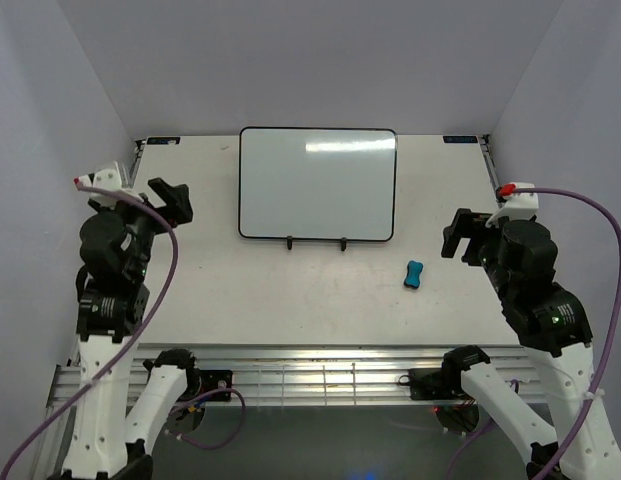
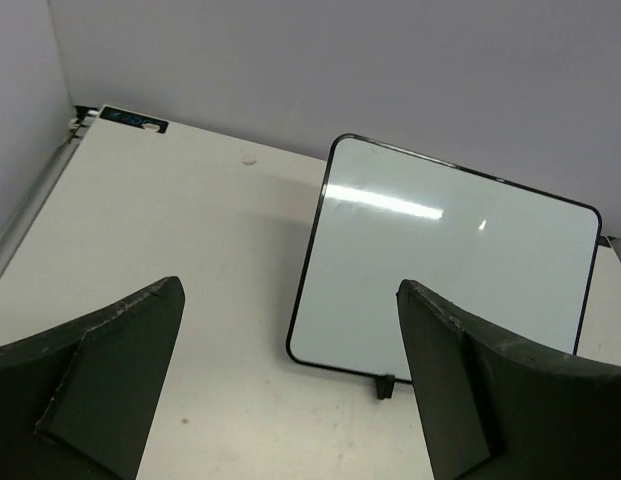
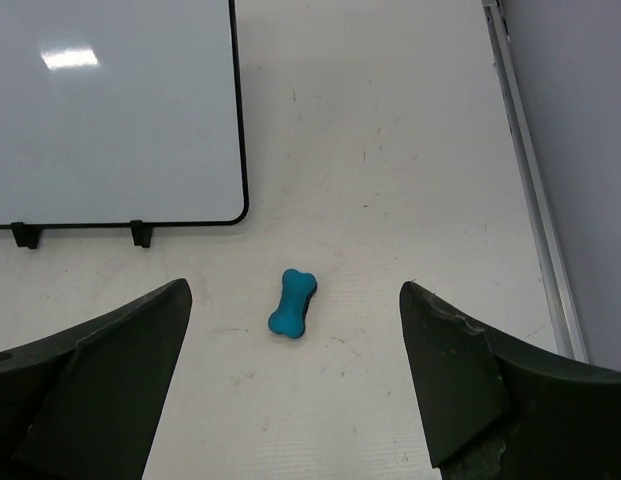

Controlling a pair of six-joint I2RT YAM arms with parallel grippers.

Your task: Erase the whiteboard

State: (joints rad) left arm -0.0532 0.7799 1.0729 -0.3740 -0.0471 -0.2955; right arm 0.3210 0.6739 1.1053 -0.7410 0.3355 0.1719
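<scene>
The whiteboard [image 1: 317, 183] leans on a black wire stand [image 1: 316, 241] at the back middle of the table, its face plain white with no writing. It also shows in the left wrist view [image 2: 445, 260] and the right wrist view [image 3: 110, 110]. A small blue bone-shaped eraser [image 1: 415, 273] lies on the table to the right of the board's front edge; it also shows in the right wrist view [image 3: 293, 304]. My left gripper [image 1: 173, 201] is open and empty, raised to the left of the board. My right gripper [image 1: 458, 233] is open and empty, raised to the right of the eraser.
The white table [image 1: 290, 300] has a metal rail along its right edge [image 3: 530, 180] and a ribbed metal front edge [image 1: 310, 375]. Grey walls close in the back and both sides. Purple cables [image 1: 610, 260] hang off both arms.
</scene>
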